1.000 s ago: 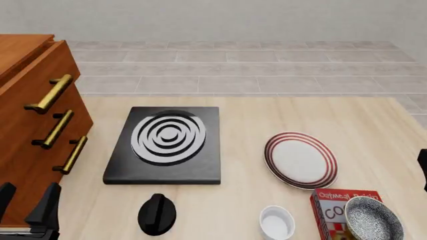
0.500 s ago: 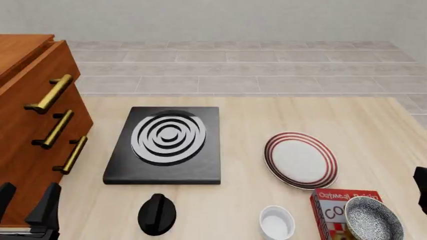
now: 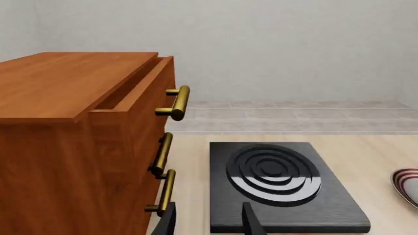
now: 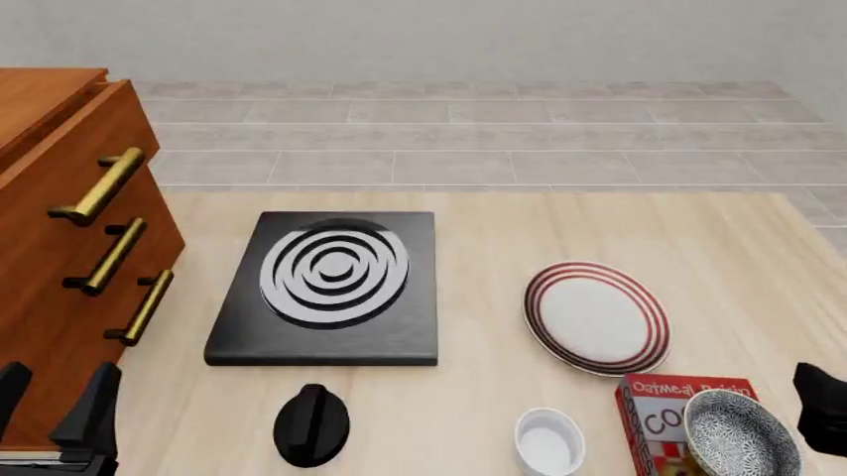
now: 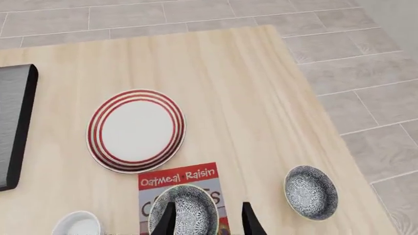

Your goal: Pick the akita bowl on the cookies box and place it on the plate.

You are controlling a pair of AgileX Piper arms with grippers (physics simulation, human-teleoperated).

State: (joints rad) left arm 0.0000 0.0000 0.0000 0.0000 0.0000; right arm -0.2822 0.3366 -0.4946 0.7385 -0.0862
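Note:
The akita bowl [image 4: 739, 433], black-and-white speckled, sits on the red cookies box [image 4: 658, 401] near the table's front right corner. In the right wrist view the akita bowl [image 5: 186, 211] rests on the cookies box [image 5: 176, 177], with my right gripper [image 5: 207, 223] open above it and one finger on each side of the bowl's rim. The front view shows only a dark part of that gripper [image 4: 822, 408], just right of the bowl. The plate [image 4: 596, 317] with red rings lies flat behind the box, also seen as the plate [image 5: 136, 129]. My left gripper [image 4: 54, 397] is open at the front left, holding nothing.
A second speckled bowl [image 5: 312, 192] sits on the table right of the box. A white ramekin [image 4: 549, 440] stands left of the box. Black stove [image 4: 328, 288], black knob-like object [image 4: 312, 424], and a wooden drawer cabinet [image 4: 66, 248] fill the left.
My right gripper has come nearer and slightly left along the right edge of the front view, closing on the bowl. The left arm and all objects have stayed put.

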